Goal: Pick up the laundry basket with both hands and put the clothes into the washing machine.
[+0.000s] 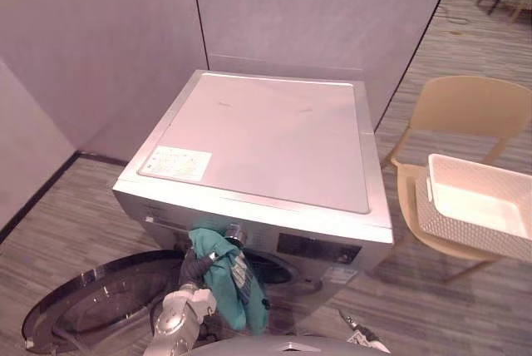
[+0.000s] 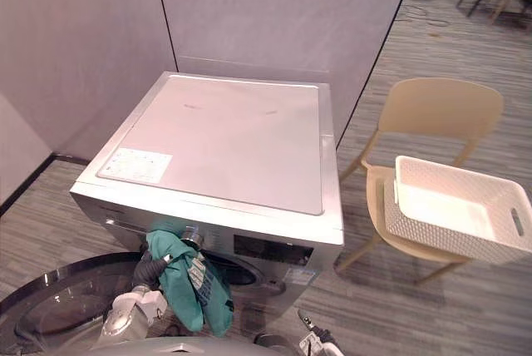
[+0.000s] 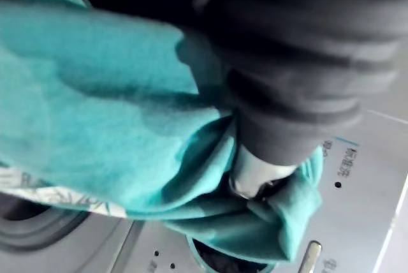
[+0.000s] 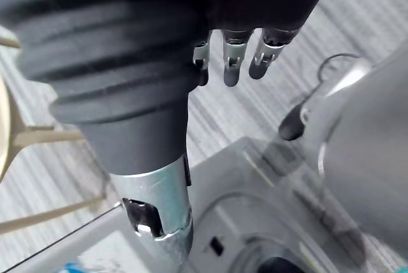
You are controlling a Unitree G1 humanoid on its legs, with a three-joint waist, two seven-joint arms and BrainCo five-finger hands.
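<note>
Left arm raised from below, the left hand point(image 1: 197, 268) clenched on a teal garment point(image 1: 223, 296). The right hand point(image 4: 231, 62) hangs low, fingers straight and relaxed.

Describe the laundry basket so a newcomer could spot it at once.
Start at the silver washing machine against the grey partition. To its right stands a tan chair, and the laundry basket sits on its seat. Its white, perforated walls set it apart from the plain chair and machine.

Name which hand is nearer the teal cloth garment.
Left: the left hand grips the teal cloth garment before the silver washing machine; the right hand hangs apart to its right.
</note>
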